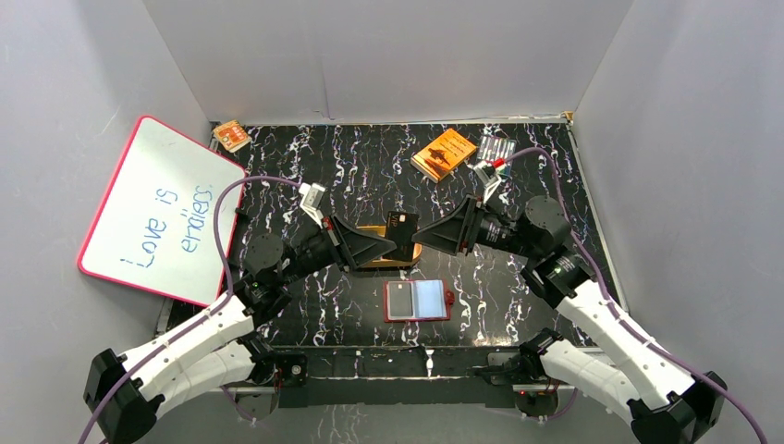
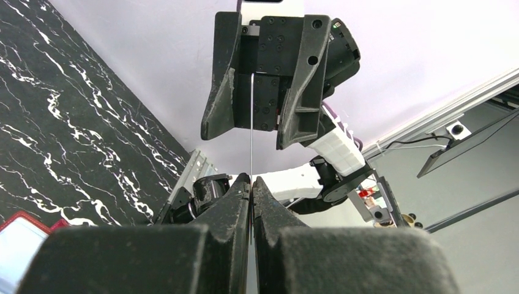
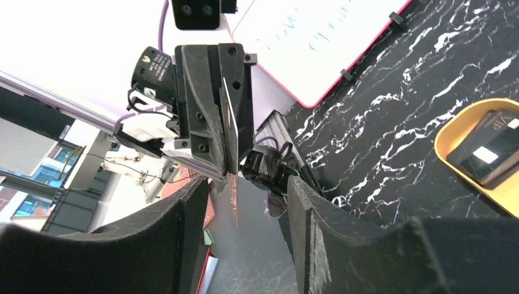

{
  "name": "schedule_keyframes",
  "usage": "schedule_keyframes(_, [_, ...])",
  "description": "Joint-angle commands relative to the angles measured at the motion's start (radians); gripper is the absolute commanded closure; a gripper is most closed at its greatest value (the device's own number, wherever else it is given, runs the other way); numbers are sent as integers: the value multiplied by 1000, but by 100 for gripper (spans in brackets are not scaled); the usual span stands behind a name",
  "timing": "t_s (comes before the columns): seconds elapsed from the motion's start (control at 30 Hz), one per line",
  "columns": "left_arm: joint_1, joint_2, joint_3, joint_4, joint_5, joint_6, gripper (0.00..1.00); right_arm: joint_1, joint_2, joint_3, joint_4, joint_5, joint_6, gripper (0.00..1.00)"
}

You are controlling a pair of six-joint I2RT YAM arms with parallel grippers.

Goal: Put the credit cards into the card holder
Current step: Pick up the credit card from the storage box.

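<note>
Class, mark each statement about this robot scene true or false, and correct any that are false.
1. The left gripper is shut on a credit card. True.
2. The right gripper is clamped on that card. False: its fingers stand apart, one on either side of the card.
3. The card holder lies closed. False: it lies open on the table.
4. The tan tray holds dark cards. True.
5. The orange box sits in the tray. False: it lies on the far side of the table, away from the tray.
</note>
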State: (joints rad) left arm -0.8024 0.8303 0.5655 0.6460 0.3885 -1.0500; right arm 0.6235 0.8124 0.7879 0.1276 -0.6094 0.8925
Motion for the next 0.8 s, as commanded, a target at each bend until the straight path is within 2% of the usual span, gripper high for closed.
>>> schedule_keyframes(0.0, [0,-7,-6,85,-10,-20,100,-1,8,-15,234,-25,99,45])
schedule_keyframes(0.23, [0,6,-11,98,-12,-22,100,2,31,-37,295,-31,148,65])
schedule_keyframes(0.63, [0,3,-24,105,-49,-29,100,3,56,-55,352,-56,199,75])
schedule_keyframes(0.77, [-1,5,-23,109,-55,-28,100,3,62,-59,357,-56,203,85])
